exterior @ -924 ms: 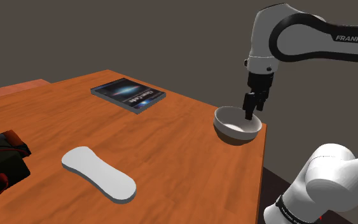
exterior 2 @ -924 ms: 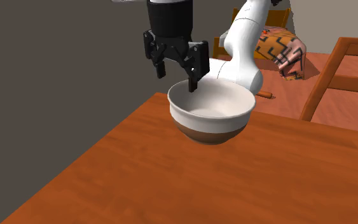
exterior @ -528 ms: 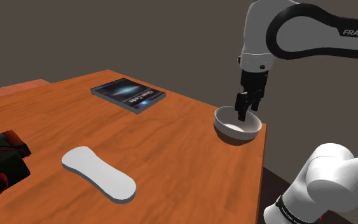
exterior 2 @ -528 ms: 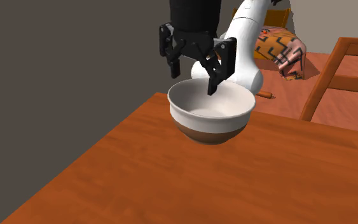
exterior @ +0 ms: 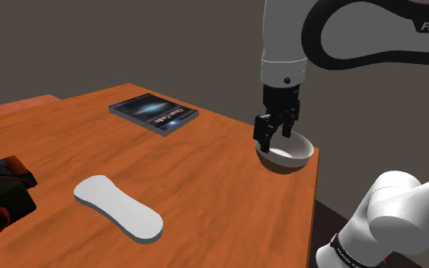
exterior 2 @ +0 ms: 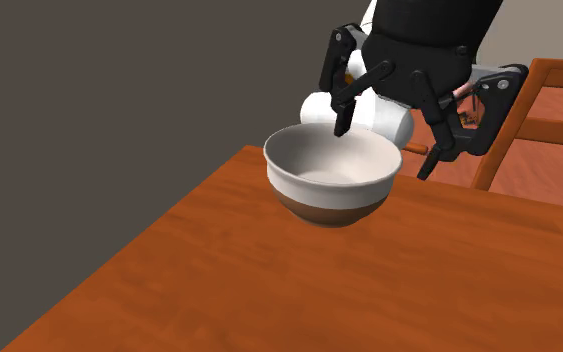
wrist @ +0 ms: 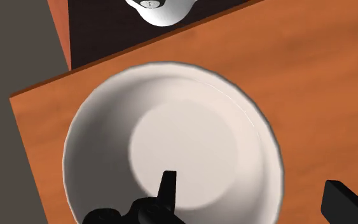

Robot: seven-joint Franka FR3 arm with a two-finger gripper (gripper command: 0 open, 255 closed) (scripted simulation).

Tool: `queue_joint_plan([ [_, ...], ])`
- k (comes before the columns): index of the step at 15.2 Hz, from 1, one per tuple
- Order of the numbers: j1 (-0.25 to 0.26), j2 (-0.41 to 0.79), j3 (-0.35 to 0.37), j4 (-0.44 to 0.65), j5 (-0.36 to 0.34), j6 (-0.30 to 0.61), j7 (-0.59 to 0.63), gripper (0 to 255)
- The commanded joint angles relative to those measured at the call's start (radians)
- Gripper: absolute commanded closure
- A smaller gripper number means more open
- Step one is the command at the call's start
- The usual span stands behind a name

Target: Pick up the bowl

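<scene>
Some of the bowl is blocked by the gripper in the shoulder view, and I can't make out the gap between the fingers from there. The bowl sits at the corner of the orange wooden table on that view's right, well away from a book and a flat white slab, with a plain grey wall behind. The second exterior view is clearer. The gripper is spread wide open, with one finger over the far side of the bowl (white on top, brown below) and the other outside the rim on that view's right. I can't tell if either touches it. A wooden frame is cut off at the edge. In the wrist view one finger hangs over the white inside of the bowl, and the other is past the rim over bare table.
</scene>
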Motion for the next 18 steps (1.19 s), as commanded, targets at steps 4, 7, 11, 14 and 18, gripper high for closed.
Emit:
queue_joint_plan([
  [4, 0.004, 0.019, 0.033, -0.016, 0.01, 0.037, 0.039, 0],
  [7, 0.006, 0.014, 0.038, -0.06, 0.014, 0.076, 0.04, 0],
  [11, 0.007, 0.012, 0.039, -0.081, 0.016, 0.096, 0.039, 255],
  [14, 0.007, 0.012, 0.04, -0.081, 0.016, 0.095, 0.039, 255],
  [18, 0.007, 0.012, 0.04, -0.081, 0.016, 0.096, 0.039, 255],
])
